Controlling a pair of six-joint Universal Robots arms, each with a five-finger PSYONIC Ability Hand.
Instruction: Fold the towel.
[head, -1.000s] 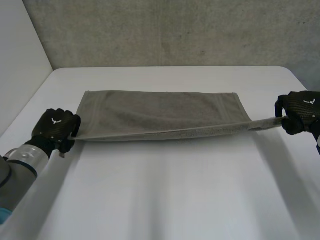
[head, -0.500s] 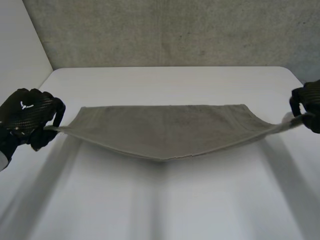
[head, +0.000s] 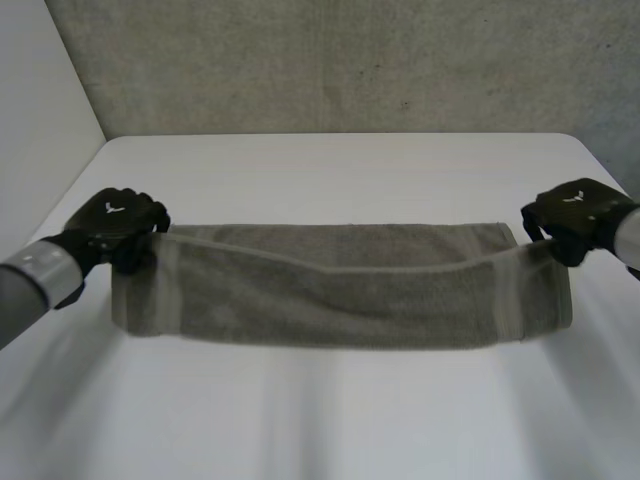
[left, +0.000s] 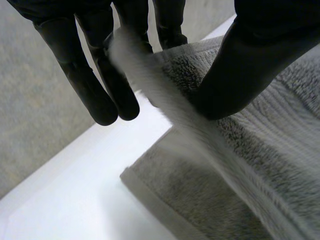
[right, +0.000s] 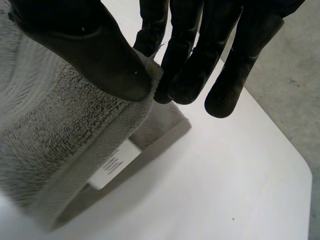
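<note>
While the left hand (head: 115, 225) and the right hand (head: 575, 215) each pinched a corner of the towel (head: 340, 295) between thumb and fingers, it hung between them over the table (head: 330, 410). If one small pinch slipped, that corner could drop and spoil the fold.

Fuzzy terry-cloth towel (head: 340, 300); smooth table (head: 330, 420); rough concrete wall (head: 350, 60).

A white table (head: 330, 420) stands before a rough grey wall (head: 350, 60), with a plain white panel (head: 40, 120) beside it.
</note>
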